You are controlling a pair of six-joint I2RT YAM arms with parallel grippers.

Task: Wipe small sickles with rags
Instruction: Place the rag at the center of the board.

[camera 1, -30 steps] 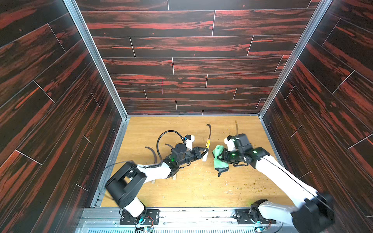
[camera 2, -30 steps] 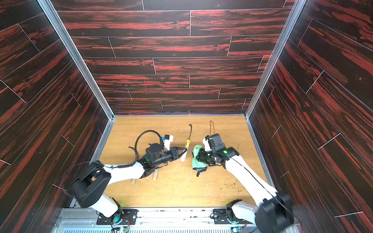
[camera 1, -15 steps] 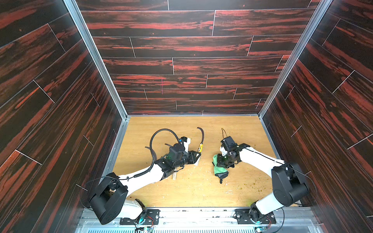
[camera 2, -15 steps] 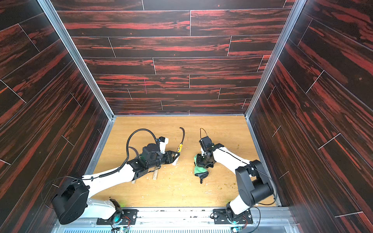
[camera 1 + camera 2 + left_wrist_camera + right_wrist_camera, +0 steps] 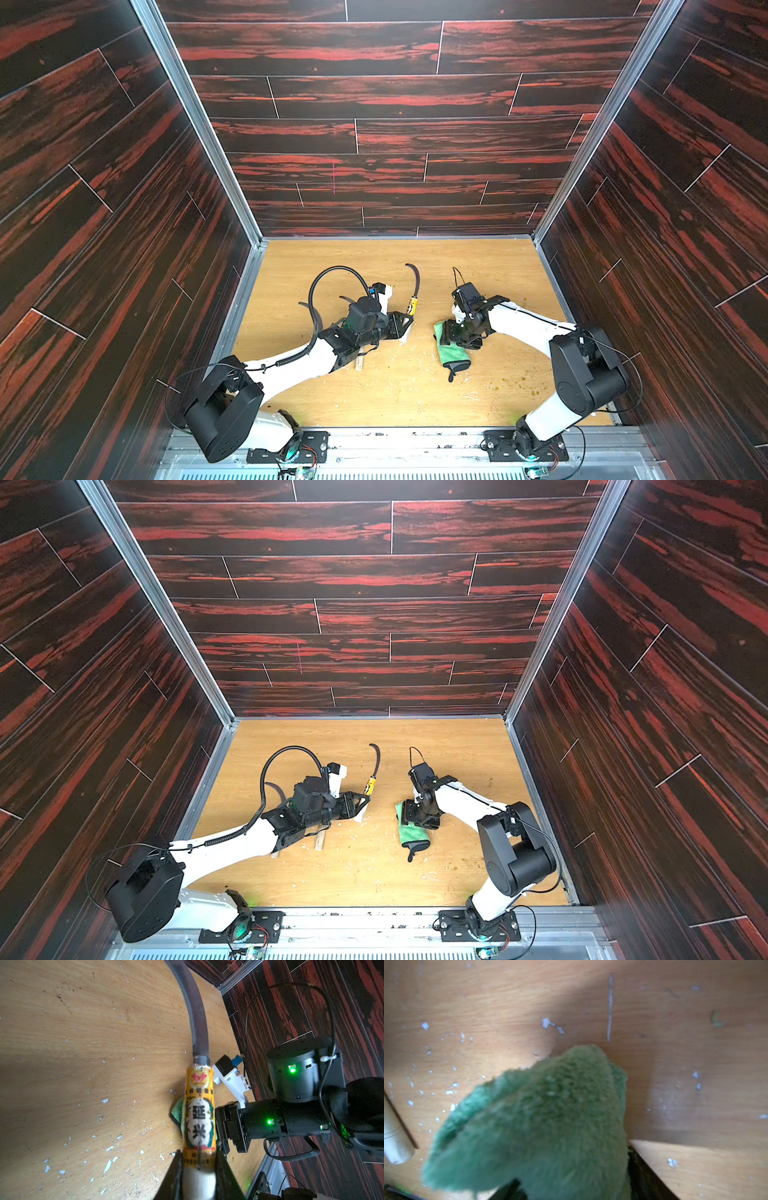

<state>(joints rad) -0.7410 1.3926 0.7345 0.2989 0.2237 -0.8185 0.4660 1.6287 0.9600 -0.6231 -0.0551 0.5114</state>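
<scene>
You see the wooden tabletop between dark red walls, with both arms reaching in toward its middle.

Your left arm lies low and long across the tabletop. Its gripper is pressed together on the handle of a sickle, and the fingers pinch it at the near end of the yellow label. The dark blade curves away toward the back wall. You cannot tell if the pale end of the handle touches the wood.

Your right arm bends down from the right side, and its gripper stands over the far end of the rag. In the right wrist view one finger shows on each side of the green cloth, but you cannot tell if they squeeze it or only stand around it. The rag lies on the tabletop, just beside the held sickle on its right and apart from it, with the black trim at the near end.

The other sickles lie under the left arm, so only pale handle ends and parts of the blades show.

Small white flecks are scattered over the wood.
</scene>
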